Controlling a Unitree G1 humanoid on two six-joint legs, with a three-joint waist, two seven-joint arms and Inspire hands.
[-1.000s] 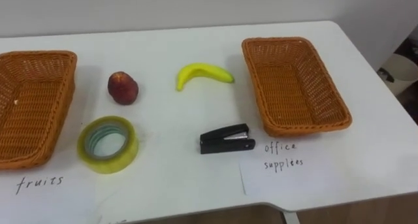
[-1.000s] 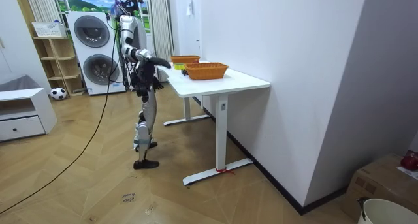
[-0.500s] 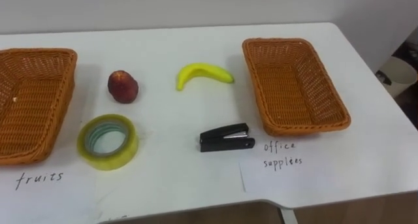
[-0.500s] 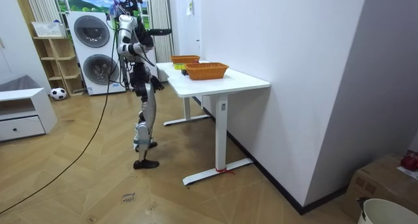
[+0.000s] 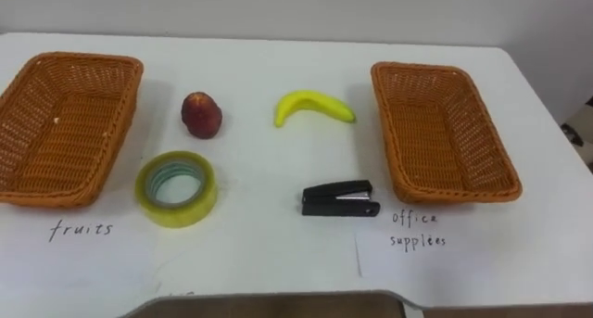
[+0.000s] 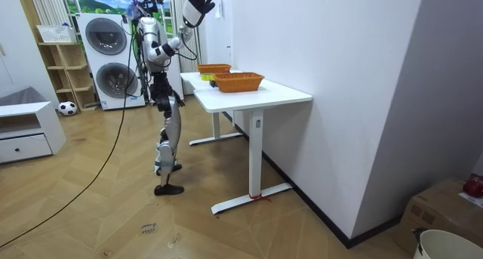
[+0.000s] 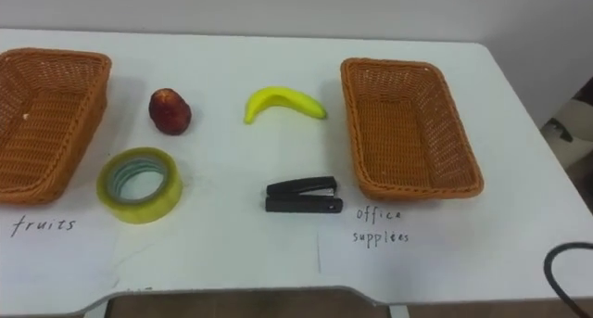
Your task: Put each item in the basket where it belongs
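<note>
On the white table [image 5: 269,253] lie a red peach [image 5: 201,114], a yellow banana [image 5: 313,106], a yellow-green roll of tape [image 5: 176,211] and a black stapler [image 5: 339,198]. All four are between two wicker baskets. The left basket [image 5: 83,60] carries the label "fruits", the right basket [image 5: 445,69] the label "office supplies"; both hold nothing. In the room view I stand at the table's long front side, with my right hand [image 6: 198,2] raised to about head height and its fingers spread, far from every object.
Handwritten paper labels lie by the table's front edge, "fruits" [image 5: 82,230] and "office supplies" [image 5: 417,230]. Behind the table is a wall. In the room view two washing machines [image 6: 113,59] stand behind me, and the two baskets [image 6: 238,81] sit on the tabletop.
My arm has swung from pointing forward at table height to about head height. The eye view has shifted, which is the camera's own move; the objects lie as before.
</note>
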